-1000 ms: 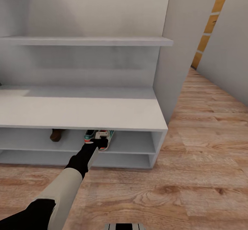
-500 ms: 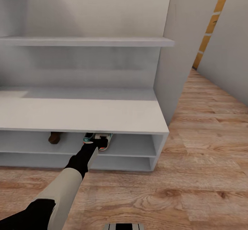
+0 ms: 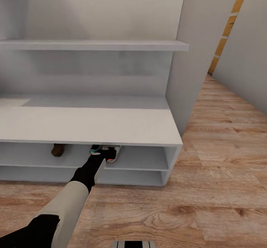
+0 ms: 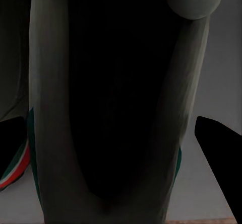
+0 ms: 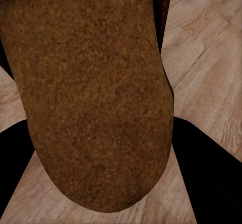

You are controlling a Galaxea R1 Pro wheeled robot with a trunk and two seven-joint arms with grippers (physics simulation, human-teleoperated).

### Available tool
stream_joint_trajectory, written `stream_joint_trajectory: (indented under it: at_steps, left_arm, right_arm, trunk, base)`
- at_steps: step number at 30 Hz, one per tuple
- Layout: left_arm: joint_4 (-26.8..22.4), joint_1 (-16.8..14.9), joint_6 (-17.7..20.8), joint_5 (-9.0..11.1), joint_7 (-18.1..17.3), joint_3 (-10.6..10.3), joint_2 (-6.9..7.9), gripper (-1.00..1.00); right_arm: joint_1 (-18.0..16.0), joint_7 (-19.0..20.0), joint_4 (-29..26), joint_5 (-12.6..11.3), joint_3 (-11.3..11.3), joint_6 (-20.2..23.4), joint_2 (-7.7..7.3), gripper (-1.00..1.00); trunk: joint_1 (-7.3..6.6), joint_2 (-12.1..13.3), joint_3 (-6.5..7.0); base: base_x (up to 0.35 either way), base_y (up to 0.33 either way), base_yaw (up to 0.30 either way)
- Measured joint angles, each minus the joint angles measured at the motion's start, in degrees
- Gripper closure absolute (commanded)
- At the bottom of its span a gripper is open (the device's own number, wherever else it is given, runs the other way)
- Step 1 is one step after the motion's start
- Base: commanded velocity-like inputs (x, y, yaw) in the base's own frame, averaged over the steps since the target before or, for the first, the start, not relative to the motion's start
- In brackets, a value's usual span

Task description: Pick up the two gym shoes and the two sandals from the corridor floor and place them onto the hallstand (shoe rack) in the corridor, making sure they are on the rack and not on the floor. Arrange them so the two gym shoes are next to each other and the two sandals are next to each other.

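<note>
The left gripper (image 3: 107, 153) sits at the sneakers (image 3: 113, 152) in the shoe rack (image 3: 111, 123) — grip unclear; the right gripper clamps a sandal (image 5: 96, 98).

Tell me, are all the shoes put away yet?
Almost. Done: the first sandal and both gym shoes sit in the hallstand's upper slot, the gym shoes side by side. In hand: the left claw is at the gym shoes, and the right claw seems to hold the second sandal above the corridor floor. Left: putting it beside the first.
</note>
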Motion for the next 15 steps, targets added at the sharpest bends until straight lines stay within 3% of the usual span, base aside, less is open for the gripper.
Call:
stream_joint_trajectory:
  at_steps: [2,3,15]
  left_arm:
    - [0.02,0.0,-0.01,0.01,-0.01,-0.01,0.0,1.0]
    - [0.06,0.0,-0.01,0.01,-0.01,-0.01,-0.02,-1.0]
    - [0.0,0.0,-0.01,0.0,-0.01,0.03,0.03,-1.0]
  right_arm:
    - [0.0,0.0,0.0,0.01,0.0,0.01,0.0,1.0]
    - [0.0,0.0,0.0,0.01,-0.01,0.0,0.0,1.0]
    - [0.0,0.0,0.0,0.01,-0.01,0.0,0.0,1.0]
  trunk:
    - [0.0,0.0,0.0]
    - [0.0,0.0,0.0]
    - [0.0,0.0,0.0]
  base:
    - [0.003,0.0,0.0]
    - [0.001,0.0,0.0]
    - [0.0,0.0,0.0]
